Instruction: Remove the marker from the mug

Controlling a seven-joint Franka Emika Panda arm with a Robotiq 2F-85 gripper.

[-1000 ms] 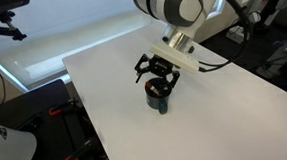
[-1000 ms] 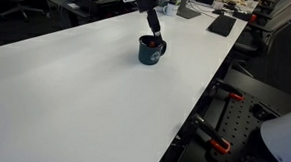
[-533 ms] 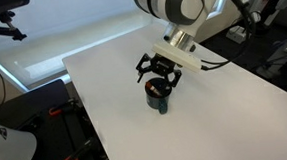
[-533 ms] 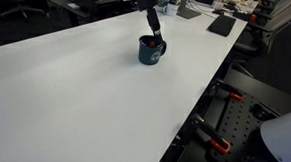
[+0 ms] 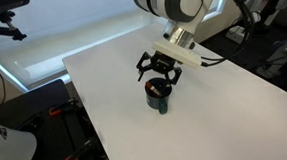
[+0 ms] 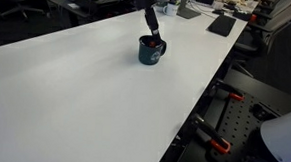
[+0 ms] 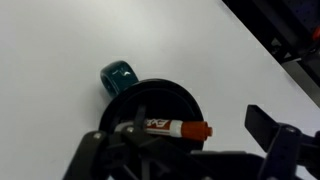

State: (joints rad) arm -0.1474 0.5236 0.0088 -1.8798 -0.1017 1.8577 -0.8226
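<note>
Directly beneath the wrist camera, the black two-fingered gripper hangs over the cup with its fingers spread wide, holding nothing. Just below them, the slim red-and-white marker with a red-orange end lies slanted inside the small dark cylindrical mug with a teal handle. The marker's red end sits near the rim on the side away from the handle. The mug stands upright on the plain white tabletop, with the table's edge and dark floor further off.

The likeliest trouble is a finger landing on the rim instead of dropping inside, which would shove or tip the mug. The marker is thin and tilted, so a pinch near one end could let it pivot or slip free. It might also drag the mug up with it.

A red label shows on the marker's barrel, and its print looks to read EXPO.
</note>
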